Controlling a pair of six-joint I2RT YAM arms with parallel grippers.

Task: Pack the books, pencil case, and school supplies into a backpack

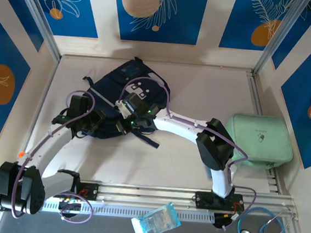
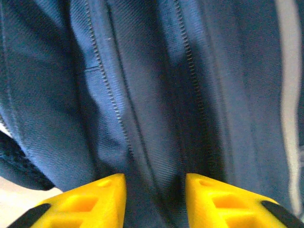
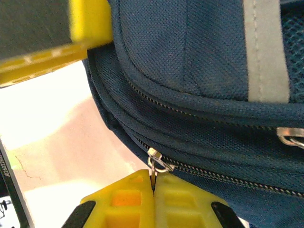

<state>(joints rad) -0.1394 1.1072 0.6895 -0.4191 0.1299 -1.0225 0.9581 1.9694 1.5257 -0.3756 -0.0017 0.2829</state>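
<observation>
The dark navy backpack point(image 1: 127, 78) lies in the left part of the table, toward the back. My right gripper point(image 3: 153, 176) is shut on the metal zipper pull point(image 3: 158, 163) of a closed zip at the bag's lower edge. It reaches the bag point(image 3: 199, 57) from the right point(image 1: 125, 110). My left gripper point(image 2: 155, 183) presses against the backpack's left side point(image 1: 97, 123). Its yellow fingers point(image 2: 99, 199) stand apart, with a ridge of navy fabric point(image 2: 156, 142) between them. The books, the pencil case and the school supplies are out of view.
A large mint-green zip case point(image 1: 259, 142) sits at the right edge. A plastic-wrapped blue-white packet point(image 1: 156, 221) and a stethoscope point(image 1: 266, 229) lie on the near rail. Blue-patterned walls enclose the table on three sides.
</observation>
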